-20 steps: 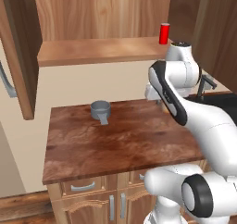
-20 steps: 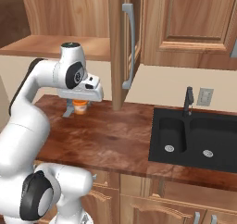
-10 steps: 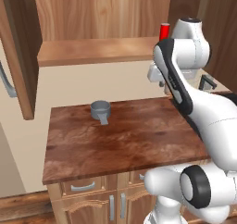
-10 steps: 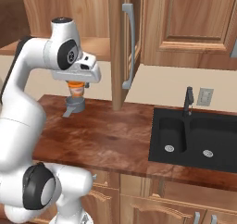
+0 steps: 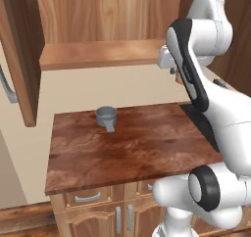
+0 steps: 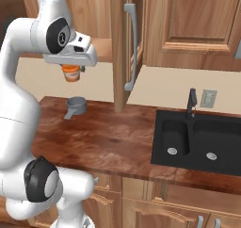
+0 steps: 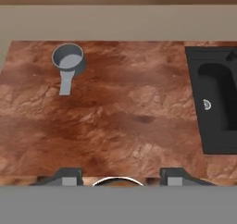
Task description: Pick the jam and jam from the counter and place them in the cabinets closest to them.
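Observation:
An orange jam (image 6: 71,74) jar hangs in the air, well above the counter (image 6: 108,137), with my gripper (image 6: 71,69) shut on it from above. It is level with the open cabinets' lower shelf (image 5: 98,55). In the hand view the jar's pale rim (image 7: 115,181) shows between my two fingertips (image 7: 69,177), and the counter (image 7: 115,107) lies far below. My raised arm stands in front of the shelf's right end in the left base view.
A grey cup with a short handle (image 5: 106,116) (image 6: 75,105) (image 7: 68,61) stands at the back of the counter. The open cabinet door (image 6: 129,48) with its long grey handle hangs right of the jar. A black sink (image 6: 197,137) with a faucet (image 6: 190,102) lies to the right.
My arm has lifted the jam from just above the counter up to shelf height. The raised arm now covers the red jar at the shelf's right end.

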Controlling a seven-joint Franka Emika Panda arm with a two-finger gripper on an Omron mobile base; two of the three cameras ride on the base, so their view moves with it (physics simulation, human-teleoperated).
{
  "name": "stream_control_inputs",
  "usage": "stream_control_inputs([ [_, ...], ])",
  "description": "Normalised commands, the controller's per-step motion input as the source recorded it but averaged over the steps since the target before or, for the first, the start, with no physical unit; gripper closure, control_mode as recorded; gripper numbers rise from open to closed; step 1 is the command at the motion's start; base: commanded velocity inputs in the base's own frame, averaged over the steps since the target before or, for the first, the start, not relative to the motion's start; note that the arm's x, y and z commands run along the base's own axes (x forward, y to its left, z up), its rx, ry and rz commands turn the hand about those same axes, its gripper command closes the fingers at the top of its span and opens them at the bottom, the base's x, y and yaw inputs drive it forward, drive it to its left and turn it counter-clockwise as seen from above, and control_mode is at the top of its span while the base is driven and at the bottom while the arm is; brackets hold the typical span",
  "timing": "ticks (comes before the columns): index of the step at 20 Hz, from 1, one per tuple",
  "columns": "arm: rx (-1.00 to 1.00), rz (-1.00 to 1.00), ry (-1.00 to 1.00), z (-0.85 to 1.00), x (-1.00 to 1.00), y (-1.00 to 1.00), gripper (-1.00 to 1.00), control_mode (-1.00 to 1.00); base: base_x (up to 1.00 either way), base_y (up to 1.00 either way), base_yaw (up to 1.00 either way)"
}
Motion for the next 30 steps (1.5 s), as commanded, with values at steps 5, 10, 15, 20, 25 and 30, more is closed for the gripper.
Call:
stream_control_inputs([
  [5, 0.00, 0.01, -0.18, 0.16, -0.19, 0.00, 1.00, -1.00, 0.00, 0.00, 0.00],
  [10, 0.00, 0.04, -0.27, 0.17, -0.10, 0.02, 1.00, -1.00, 0.00, 0.00, 0.00],
  [15, 0.00, 0.02, -0.22, 0.22, 0.03, 0.10, 1.00, -1.00, 0.00, 0.00, 0.00],
  [20, 0.00, 0.01, -0.10, 0.19, 0.23, 0.14, 1.00, -1.00, 0.00, 0.00, 0.00],
  [25, 0.00, 0.00, -0.03, 0.06, 0.43, 0.10, 1.00, -1.00, 0.00, 0.00, 0.00],
  [30, 0.00, 0.00, 0.00, 0.07, 0.53, 0.09, 1.00, -1.00, 0.00, 0.00, 0.00],
])
